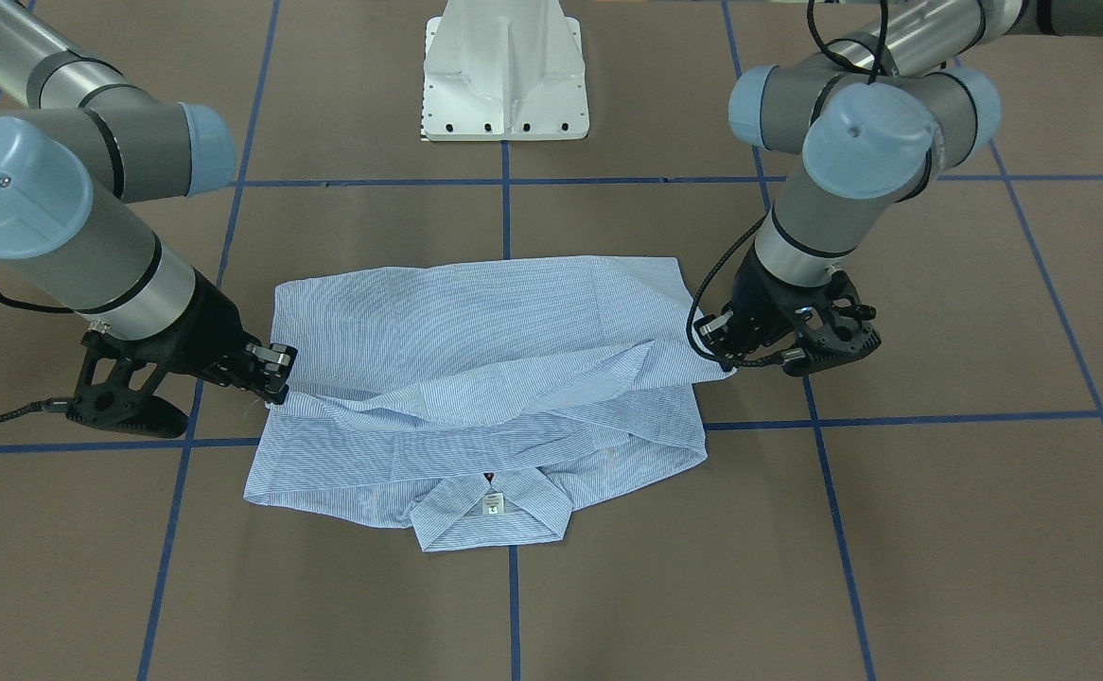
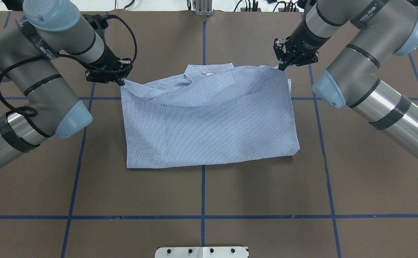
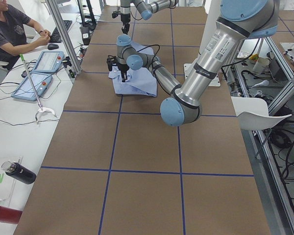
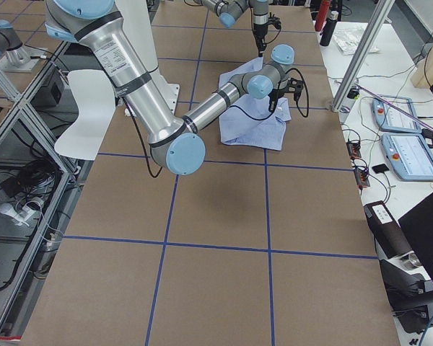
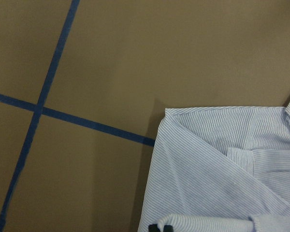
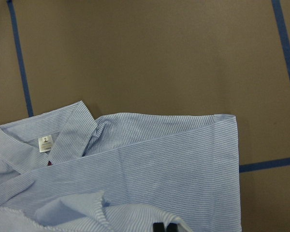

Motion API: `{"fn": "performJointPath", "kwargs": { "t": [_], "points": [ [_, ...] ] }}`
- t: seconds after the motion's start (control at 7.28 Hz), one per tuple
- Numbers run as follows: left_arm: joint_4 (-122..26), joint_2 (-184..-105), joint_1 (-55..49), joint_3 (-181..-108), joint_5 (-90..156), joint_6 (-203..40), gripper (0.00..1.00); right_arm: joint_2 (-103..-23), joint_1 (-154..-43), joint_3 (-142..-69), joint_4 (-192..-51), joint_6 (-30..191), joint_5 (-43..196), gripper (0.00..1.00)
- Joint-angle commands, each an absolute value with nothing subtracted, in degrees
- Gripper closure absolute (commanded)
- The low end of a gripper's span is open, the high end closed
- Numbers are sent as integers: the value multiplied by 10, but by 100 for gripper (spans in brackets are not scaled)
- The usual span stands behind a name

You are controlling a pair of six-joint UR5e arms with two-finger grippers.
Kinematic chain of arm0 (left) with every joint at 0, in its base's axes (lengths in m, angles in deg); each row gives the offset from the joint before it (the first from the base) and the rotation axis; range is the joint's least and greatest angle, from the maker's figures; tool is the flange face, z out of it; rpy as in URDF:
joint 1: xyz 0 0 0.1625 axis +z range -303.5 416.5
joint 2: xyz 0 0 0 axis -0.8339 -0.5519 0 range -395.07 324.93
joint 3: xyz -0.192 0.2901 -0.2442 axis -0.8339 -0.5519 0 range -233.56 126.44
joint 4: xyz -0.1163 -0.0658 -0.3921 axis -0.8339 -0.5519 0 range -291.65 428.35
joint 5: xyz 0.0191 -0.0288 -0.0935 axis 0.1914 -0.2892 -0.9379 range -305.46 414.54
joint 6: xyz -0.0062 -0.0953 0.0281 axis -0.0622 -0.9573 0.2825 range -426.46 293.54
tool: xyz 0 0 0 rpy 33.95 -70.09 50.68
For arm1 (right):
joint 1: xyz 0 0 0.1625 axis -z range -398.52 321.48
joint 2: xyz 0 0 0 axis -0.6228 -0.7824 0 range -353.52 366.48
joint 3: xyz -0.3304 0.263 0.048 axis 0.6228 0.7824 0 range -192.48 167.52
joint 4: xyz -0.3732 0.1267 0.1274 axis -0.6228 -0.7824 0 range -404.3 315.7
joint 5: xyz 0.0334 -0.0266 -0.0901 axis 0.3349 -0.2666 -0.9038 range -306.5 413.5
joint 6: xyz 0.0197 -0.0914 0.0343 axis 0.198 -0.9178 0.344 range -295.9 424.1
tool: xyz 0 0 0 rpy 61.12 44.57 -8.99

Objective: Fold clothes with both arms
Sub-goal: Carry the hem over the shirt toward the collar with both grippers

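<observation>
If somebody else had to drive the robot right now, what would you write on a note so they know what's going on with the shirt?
Left gripper: shut on one far corner of the shirt, on its top layer.
Right gripper: shut on the other far corner.
Shirt: mid-table, collar pointing away from the robot.
Done: the lower half is folded up toward the collar; the held edge sags between the grippers.
Left: probably lay that edge flat, let go, then see if another fold is needed.
</observation>
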State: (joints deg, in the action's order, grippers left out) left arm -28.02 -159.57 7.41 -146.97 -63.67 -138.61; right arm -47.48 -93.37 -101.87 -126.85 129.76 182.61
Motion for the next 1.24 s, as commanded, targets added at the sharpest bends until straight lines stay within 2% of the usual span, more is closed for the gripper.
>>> {"fn": "performJointPath", "kwargs": {
  "t": [0.0,0.27,0.69,1.1],
  "points": [
    [-330,-1621,64,-1410,-637,-1384,100,-442,-940,-962,-1266,1284,1823,100],
    [-402,-1640,64,-1326,-637,-1384,100,-443,-940,-879,-1157,1285,1822,100],
    [-419,-1640,64,-1295,-635,-1370,100,-460,-949,-874,-1156,1270,1822,100],
    [-423,-1640,64,-1294,-634,-1370,100,-467,-949,-871,-1155,1261,1822,100]
  ]
}}
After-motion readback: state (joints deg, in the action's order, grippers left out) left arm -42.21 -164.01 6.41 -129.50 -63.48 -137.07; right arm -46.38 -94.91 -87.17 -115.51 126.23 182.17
